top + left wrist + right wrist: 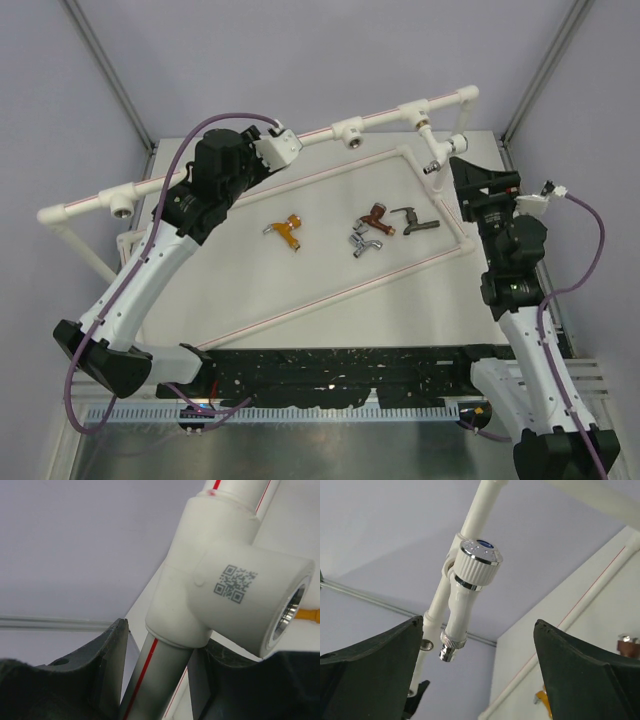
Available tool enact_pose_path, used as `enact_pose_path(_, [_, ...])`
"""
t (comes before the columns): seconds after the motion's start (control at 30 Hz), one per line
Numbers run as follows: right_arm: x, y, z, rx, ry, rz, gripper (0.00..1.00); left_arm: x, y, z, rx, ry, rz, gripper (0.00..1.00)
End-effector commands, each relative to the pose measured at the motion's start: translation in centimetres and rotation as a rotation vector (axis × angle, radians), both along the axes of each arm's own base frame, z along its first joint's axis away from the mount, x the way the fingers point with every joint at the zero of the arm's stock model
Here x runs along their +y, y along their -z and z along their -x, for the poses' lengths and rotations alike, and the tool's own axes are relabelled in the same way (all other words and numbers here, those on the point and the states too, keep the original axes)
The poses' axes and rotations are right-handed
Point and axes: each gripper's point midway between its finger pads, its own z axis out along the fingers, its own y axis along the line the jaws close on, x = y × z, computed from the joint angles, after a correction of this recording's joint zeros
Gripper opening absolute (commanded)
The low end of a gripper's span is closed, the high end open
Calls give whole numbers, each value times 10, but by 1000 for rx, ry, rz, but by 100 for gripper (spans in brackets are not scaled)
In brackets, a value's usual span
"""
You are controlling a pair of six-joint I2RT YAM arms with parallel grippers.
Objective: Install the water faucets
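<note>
While the left end effector [160,680] clamps the pipe frame [220,580], the right end effector [479,625] stands released beside the white faucet [467,600], apparently seated in its tee. Next, I judge, it must close briefly on the white faucet.

White faucet [437,155] hangs from frame [385,118]; orange [291,231], copper [375,214], chrome [364,244], bronze [415,223] faucets lie on table [330,265]

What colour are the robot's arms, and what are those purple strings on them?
Both arms are white with chunky black joints: the left arm and the right arm. A purple cable loops along each. The jaws are dark wedges.
</note>
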Motion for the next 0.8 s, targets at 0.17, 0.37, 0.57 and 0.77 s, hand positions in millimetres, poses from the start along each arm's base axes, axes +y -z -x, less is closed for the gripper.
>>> enact_pose_path(0.17, [-33,10,48,-163,187,1173,95,19,14,-1,95,-263,272,14])
enact_pose_path(0.37, [-34,-10,57,-413,316,1783,95,14,1,3,118,-262,355,39])
enact_pose_path(0.57, [-27,-52,54,-609,461,2178,95,12,-41,19,143,-282,515,78])
enact_pose_path(0.77, [-23,-76,43,-669,494,2323,95,27,-76,54,68,-257,667,95])
